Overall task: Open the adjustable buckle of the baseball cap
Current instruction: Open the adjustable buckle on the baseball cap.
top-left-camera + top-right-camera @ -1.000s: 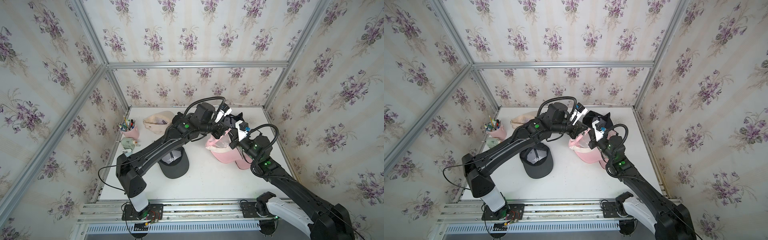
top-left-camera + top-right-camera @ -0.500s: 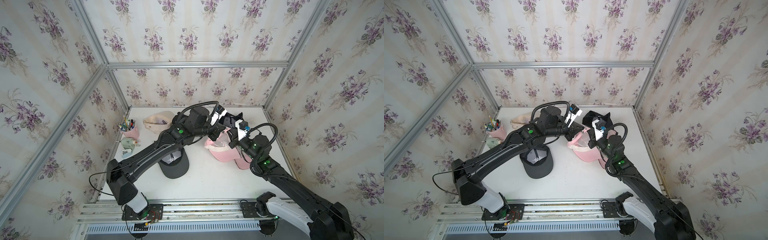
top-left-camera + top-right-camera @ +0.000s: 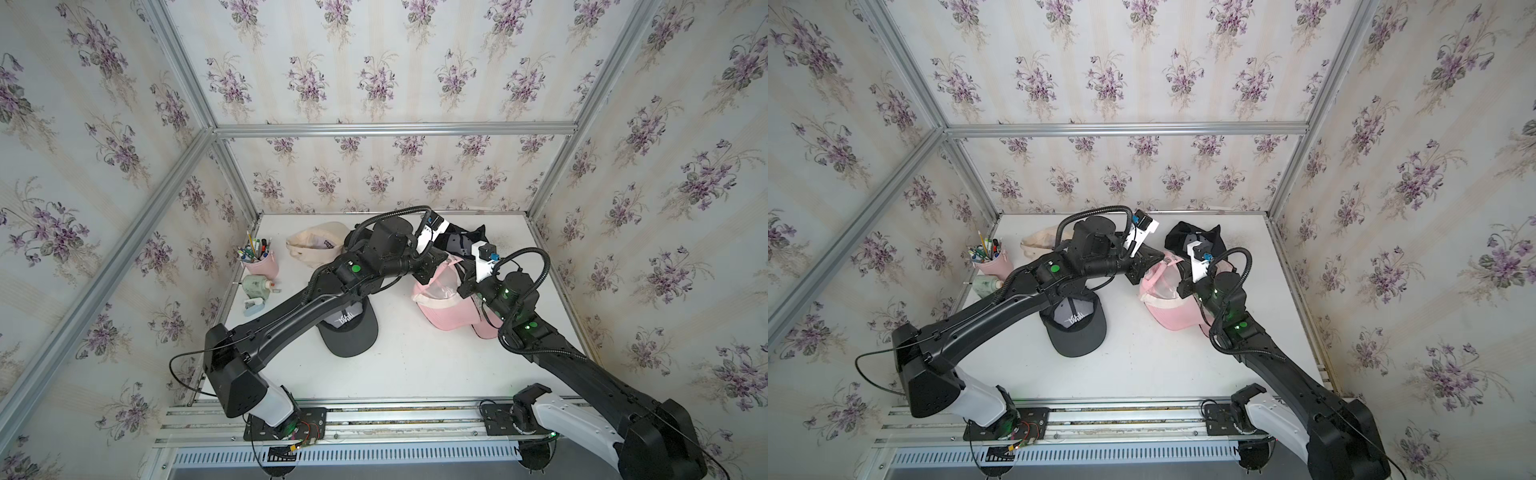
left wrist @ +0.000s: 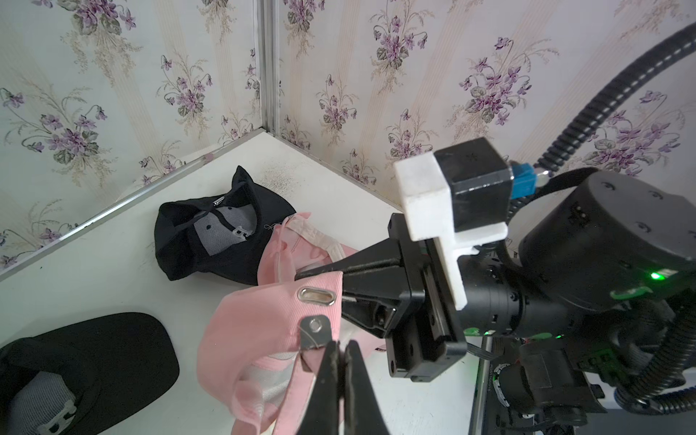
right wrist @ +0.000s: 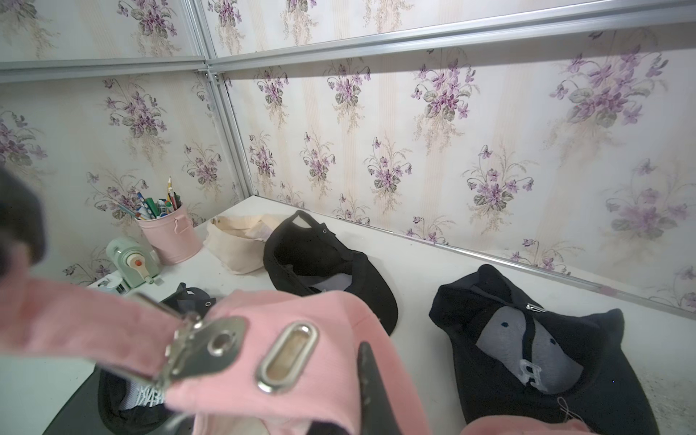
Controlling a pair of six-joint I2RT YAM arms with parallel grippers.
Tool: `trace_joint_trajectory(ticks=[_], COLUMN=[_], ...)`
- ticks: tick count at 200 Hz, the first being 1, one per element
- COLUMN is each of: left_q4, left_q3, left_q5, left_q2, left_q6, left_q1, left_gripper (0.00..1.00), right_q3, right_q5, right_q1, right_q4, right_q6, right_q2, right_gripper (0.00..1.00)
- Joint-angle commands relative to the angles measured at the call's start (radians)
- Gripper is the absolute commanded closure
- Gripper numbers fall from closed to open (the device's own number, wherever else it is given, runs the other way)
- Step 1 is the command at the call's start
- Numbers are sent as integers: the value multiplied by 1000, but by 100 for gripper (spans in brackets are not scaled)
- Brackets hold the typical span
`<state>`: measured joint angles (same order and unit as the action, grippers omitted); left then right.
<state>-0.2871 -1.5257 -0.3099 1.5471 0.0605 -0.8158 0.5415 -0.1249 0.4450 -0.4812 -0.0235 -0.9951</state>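
Top views: pink ribbed-fabric baseball cap (image 3: pixel 451 309) is held up above the white bench (image 3: pixel 415 374) toward the right arm's side, its rear end apparently raised btw the two arms. Left tool (image 3: pixel 430 266) & right tool (image 3: pixel 463 286) both meet at the cap's back opening, but the wrists hide the tips here, so grip can't be read from above. Left wrist view: left tool jaws are pinched fully together on the thin pink fabric strap (image 4: pixel 292 395), right under the flat silver metal clasp buckle (image 4: pixel 314 329). Right tool (image 4: pixel 331 284) is clamped on the cap's back band just beside the oval silver metal eyelet (image 4: pixel 315 296). Right wrist view: buckle & eyelet sit side by side on the band, strap runs off taut toward the left arm, and one right tool finger (image 5: pixel 371 376) shows next to the eyelet. Can't tell if the clasp flap is fully lifted. Judgement: step in hand = freeing the strap through the buckle. Right tool should act as a fixed anchor w/o twisting the band. Left should pull slow & in line w/ the strap, away from the eyelet. If it binds, ease off and re-grip on the flap edge to lever it up first. Yanking risks the cloth slipping out of either pinch.
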Motion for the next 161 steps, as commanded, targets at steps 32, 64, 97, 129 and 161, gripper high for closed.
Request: trace_joint_trajectory(ticks=[32,64,97,129,161], left_q4=[27,31,-18,-63,-79], left_q3=[-12,-14,-38,-32,70], left_q5=[-9,12,78,146,165], left_q2=[15,13,-29,-111,-208], left_q6=[13,0,-78,-119,-161], left_q1=[1,1,1,1,1], left_gripper=[87,69,36,28,35], right_q3=[9,46,116,131,212], right_q5=[0,-8,-31,-54,-103], right_q1=[0,0,-1,-1,-1], right_q4=[-29,10,101,77,143], right_q6=[-45,-68,-88,-101,-114], right_q2=[11,3,-39,-45,-86], right_gripper=[100,100,100,100,100])
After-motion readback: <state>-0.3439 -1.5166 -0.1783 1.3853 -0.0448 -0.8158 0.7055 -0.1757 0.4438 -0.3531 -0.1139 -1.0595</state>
